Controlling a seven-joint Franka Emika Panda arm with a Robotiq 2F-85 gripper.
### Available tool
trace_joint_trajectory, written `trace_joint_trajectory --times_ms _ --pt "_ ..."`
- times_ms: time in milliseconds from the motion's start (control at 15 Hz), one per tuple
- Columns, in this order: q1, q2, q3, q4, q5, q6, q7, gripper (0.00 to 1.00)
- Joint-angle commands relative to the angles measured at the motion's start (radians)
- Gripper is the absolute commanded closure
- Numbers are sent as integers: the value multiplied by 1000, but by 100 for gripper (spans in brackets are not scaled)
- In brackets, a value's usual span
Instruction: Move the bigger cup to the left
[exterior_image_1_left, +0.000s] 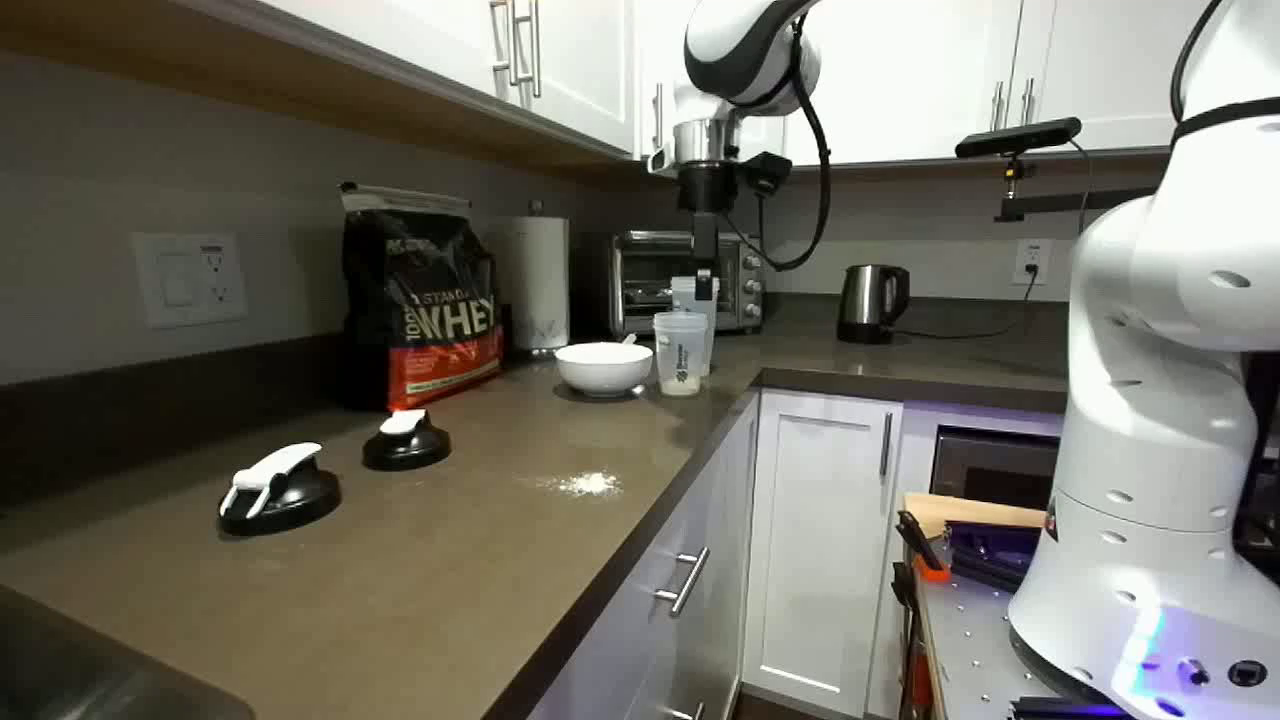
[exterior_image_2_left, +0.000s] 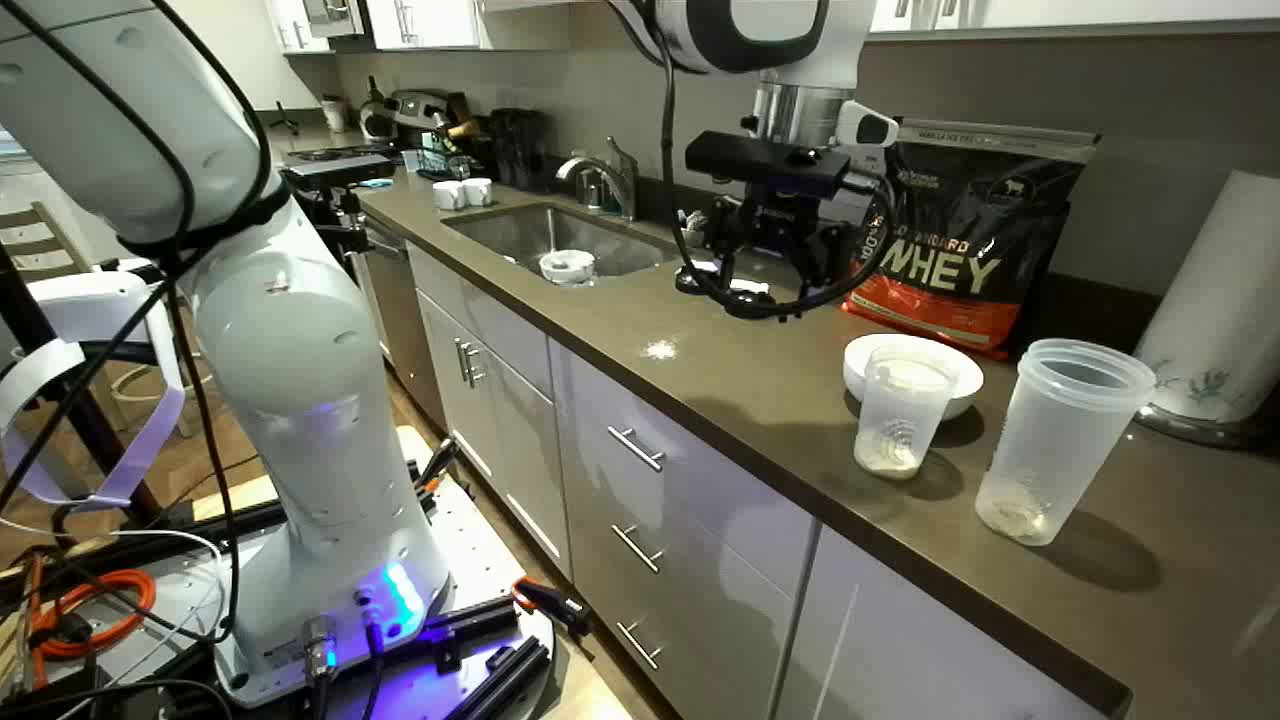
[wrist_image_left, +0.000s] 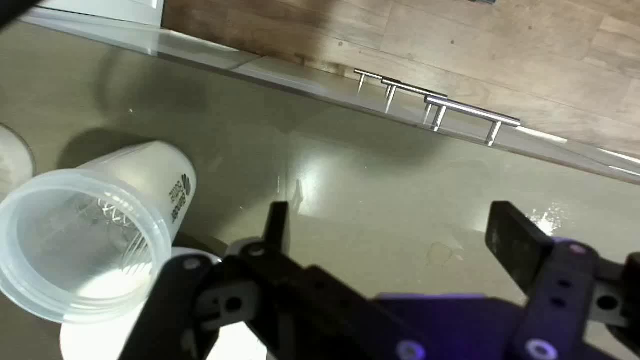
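One brown surface (exterior_image_1_left: 430, 590) runs beside one white arm (exterior_image_2_left: 320, 430) and carries, largest first, one toaster oven (exterior_image_1_left: 640, 288), one whey bag (exterior_image_1_left: 430, 300), one paper towel roll (exterior_image_1_left: 540, 280), one steel kettle (exterior_image_1_left: 864, 302), one bigger cup (exterior_image_2_left: 1062, 440), one white bowl (exterior_image_1_left: 603, 370), one shorter cup (exterior_image_2_left: 905, 415), two black lids (exterior_image_1_left: 285, 498) with white tabs, and a single scatter of white powder (exterior_image_1_left: 590, 484). Both cups stand upright and apart, something pale in the bottom of each; the bigger cup (exterior_image_2_left: 1062, 440) appears to the right of the shorter in an exterior view, and partly hidden behind the shorter cup (exterior_image_1_left: 680, 352) in an exterior view. Dark print on the shorter cup shows clearly in the wrist view. Outside the wrist view, an exterior view shows a sink (exterior_image_2_left: 510, 228) with one white dish (exterior_image_2_left: 567, 266) inside and two white mugs (exterior_image_2_left: 449, 195) beyond. The jaws are parted wide, bare surface showing between them in the wrist view, and in an exterior view they hang above the surface, apart from both cups.
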Motion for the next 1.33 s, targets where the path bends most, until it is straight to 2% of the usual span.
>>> trace_joint_trajectory --times_ms 0,333,867,1267 --pt "-32 3 31 1 10 -1 -8 0" --pt "-32 3 31 1 10 -1 -8 0" --pt "-81 24 14 131 16 56 14 0" --pt "-133 48 7 189 -13 131 94 0"
